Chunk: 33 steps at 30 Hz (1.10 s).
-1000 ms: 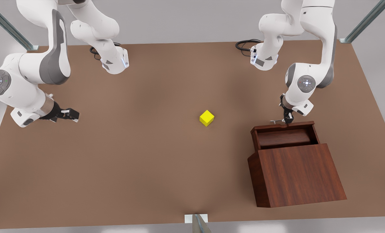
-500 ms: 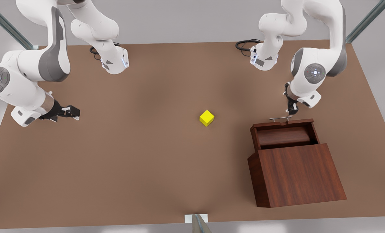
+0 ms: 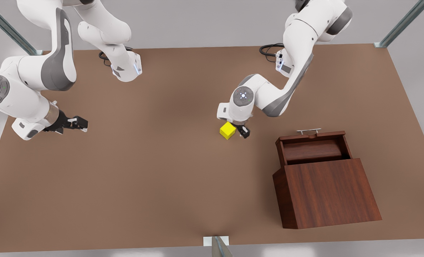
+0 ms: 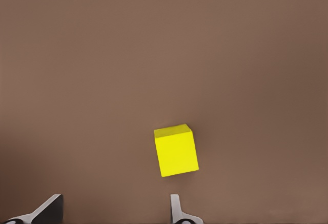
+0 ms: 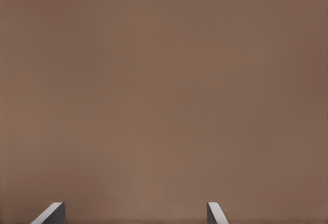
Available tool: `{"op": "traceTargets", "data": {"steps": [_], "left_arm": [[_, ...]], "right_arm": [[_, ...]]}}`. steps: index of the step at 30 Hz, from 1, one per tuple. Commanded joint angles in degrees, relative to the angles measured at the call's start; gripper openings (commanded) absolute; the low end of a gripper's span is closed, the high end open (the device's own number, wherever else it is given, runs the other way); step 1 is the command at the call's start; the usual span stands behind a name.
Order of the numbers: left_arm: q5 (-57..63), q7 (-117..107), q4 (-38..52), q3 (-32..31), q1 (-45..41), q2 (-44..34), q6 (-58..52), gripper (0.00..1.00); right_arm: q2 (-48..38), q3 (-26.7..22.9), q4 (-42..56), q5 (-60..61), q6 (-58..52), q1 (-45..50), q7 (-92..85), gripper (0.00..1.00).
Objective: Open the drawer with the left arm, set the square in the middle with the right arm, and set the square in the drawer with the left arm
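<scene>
Jaws apart above square [image 4: 176, 150] (corner-on)

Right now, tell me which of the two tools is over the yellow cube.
The left tool, open, on the arm reaching from the front view's right; the square lies just beyond its fingertips. The right tool, open, waits far off over bare table.

The square [image 4: 176, 151], a bright yellow cube, is sitting on the plain brown tabletop [image 4: 154, 55], slightly turned so one upper face and one front face are showing. The left gripper [image 4: 114, 211] is hovering with its two grey fingertips [image 4: 48, 209] spread apart; the cube is lying at about one o'clock from their midpoint, near one fingertip, not between them.
</scene>
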Motion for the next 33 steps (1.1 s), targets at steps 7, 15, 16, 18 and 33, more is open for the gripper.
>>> {"op": "traceTargets", "data": {"steps": [7, 15, 16, 18, 33], "left_arm": [[1.1, -8.1, -4.1, 0.2, -1.4, 1.8, 5.7, 1.0], [1.5, -12.3, -4.0, 2.0, -3.8, 6.2, 7.3, 1.0], [1.5, -12.3, -4.1, 2.0, -4.0, 6.2, 7.4, 1.0], [1.4, -12.3, -4.0, 2.1, -4.9, 6.7, 7.4, 1.0], [1.6, -12.4, -5.7, 3.3, -6.1, 10.5, 12.7, 1.0]], "right_arm": [[1.0, -0.1, 1.1, 0.0, -0.1, 0.0, -0.1, 1.0], [1.2, 0.0, 1.6, 0.1, -0.1, 0.0, -0.1, 1.0], [1.2, 0.0, 1.6, 0.1, -0.1, 0.0, -0.1, 1.0], [1.2, 0.0, 1.6, 0.1, -0.1, 0.0, -0.1, 1.0], [1.6, -0.1, 2.0, 0.2, -0.6, -0.1, -0.1, 1.0]]}}
